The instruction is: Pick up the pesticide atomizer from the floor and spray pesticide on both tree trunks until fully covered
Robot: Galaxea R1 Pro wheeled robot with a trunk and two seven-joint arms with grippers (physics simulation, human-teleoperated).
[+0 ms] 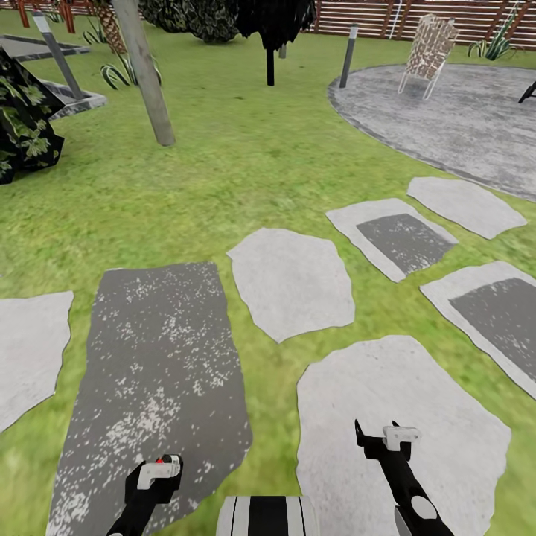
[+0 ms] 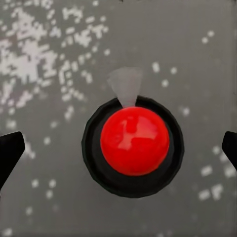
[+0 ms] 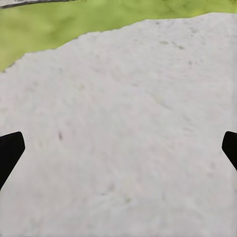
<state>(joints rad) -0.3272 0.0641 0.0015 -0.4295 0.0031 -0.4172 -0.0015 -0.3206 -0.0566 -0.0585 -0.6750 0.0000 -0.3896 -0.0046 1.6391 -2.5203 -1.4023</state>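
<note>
Looking down over the lawn (image 1: 246, 160) from the head view: grey stepping stones across the grass, the left gripper (image 1: 158, 470) low over a dark speckled slab (image 1: 160, 357), the right gripper (image 1: 387, 439) over a pale slab (image 1: 406, 417). Left wrist view: a round red cap (image 2: 134, 140) in a black collar with a small translucent nozzle, centred between the two black fingertips (image 2: 9, 150), which sit wide apart at the frame edges and do not touch it; likely the atomizer top, body not visible. A bit of red also shows by the left gripper in the head view. Right wrist view: fingertips (image 3: 9, 150) equally spread, bare pale stone and a strip of grass beyond. One tree trunk (image 1: 145, 74), thick, grey-brown, leaning, stands well ahead to the left on the grass. Further back: a thin dark-stemmed tree (image 1: 270, 45), slat fence (image 1: 372, 18), round paved patch (image 1: 447, 119) with a chair (image 1: 428, 52).
</note>
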